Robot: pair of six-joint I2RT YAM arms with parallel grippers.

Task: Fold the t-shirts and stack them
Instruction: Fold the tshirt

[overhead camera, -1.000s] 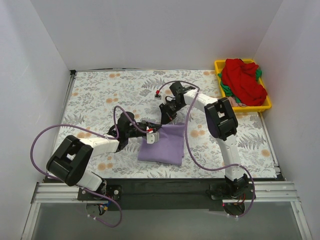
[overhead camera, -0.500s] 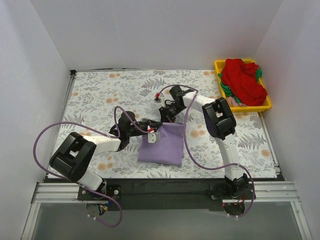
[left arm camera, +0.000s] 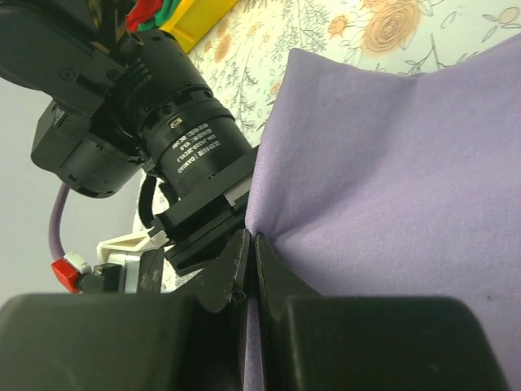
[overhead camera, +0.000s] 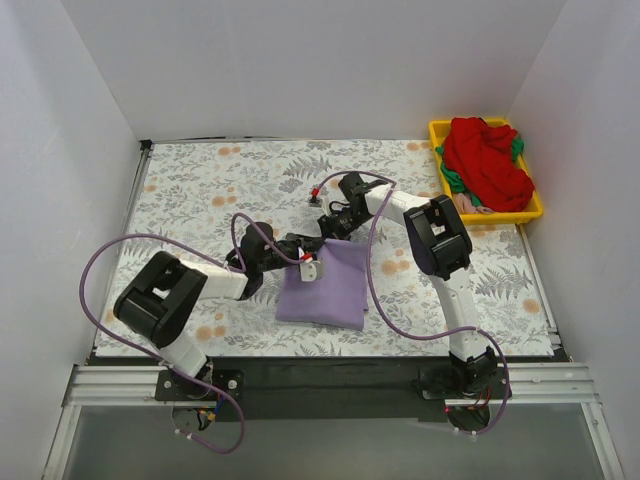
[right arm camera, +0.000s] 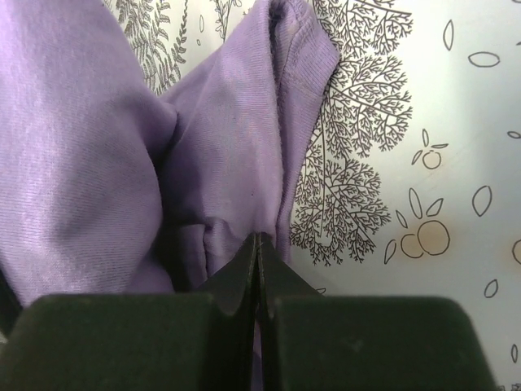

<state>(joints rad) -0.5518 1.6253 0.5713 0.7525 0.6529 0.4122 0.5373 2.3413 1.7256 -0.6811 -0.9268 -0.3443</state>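
Lavender t-shirt (overhead camera: 330, 290) is clamped by left claw (left arm camera: 254, 238) and right claw (right arm camera: 258, 238) (arms low, converging).

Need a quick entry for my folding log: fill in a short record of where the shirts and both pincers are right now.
purple shirt: partly folded, lying on the flowered cloth in front of the arms
left pincer: shut, pinching the purple shirt's edge
right pincer: shut, pinching a bunched fold of the purple shirt
yellow tray: far right corner
tray contents: red shirt heaped on top, green shirt and pale pink cloth showing beneath
folded stack: none yet
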